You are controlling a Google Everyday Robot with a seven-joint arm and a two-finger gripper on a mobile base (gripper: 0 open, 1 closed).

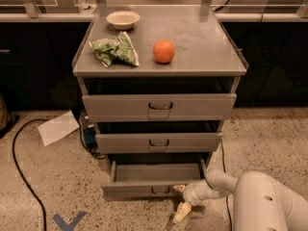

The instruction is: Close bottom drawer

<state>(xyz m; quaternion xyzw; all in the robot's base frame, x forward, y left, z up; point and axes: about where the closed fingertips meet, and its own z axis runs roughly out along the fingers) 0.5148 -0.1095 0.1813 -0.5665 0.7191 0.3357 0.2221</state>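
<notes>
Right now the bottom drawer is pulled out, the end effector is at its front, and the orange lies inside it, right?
No. The camera view shows the orange on the cabinet top, not inside the bottom drawer. The drawer is pulled out, with the end effector at its front.
</notes>
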